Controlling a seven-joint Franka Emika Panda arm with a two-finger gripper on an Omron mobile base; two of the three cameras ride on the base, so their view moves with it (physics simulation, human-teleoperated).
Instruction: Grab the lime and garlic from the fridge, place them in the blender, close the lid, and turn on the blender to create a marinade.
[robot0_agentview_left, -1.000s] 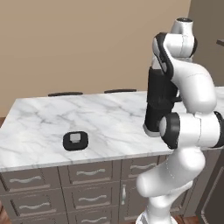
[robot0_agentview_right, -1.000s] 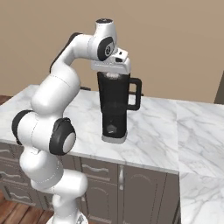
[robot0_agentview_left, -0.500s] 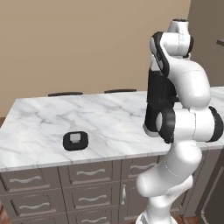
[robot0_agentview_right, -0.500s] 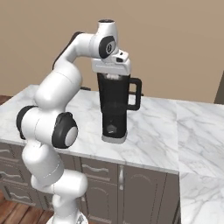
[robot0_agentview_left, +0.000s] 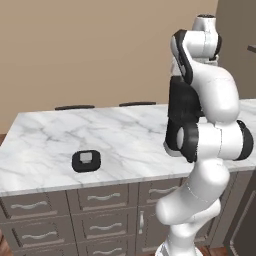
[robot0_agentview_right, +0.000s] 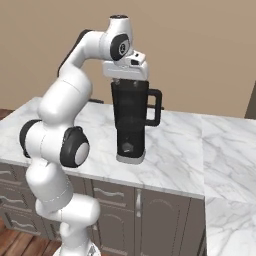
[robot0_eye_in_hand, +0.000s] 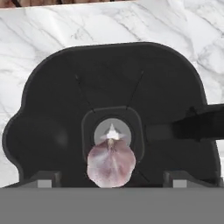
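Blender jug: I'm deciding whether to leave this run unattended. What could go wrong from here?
1. The blender jug stands uncovered with the garlic inside, while the lid lies far off on the counter. Switching on before lidding could fling the contents out.
2. The open fingers hang just over the jug's rim. Swinging sideways toward the lid without lifting first might knock the jug over.

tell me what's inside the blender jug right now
Looking down into the open blender from the hand view, one pale pinkish garlic bulb lies at the bottom by the centre hub. No lime shows; the jug's dark walls could hide a small dark fruit. The lid lies on the counter.
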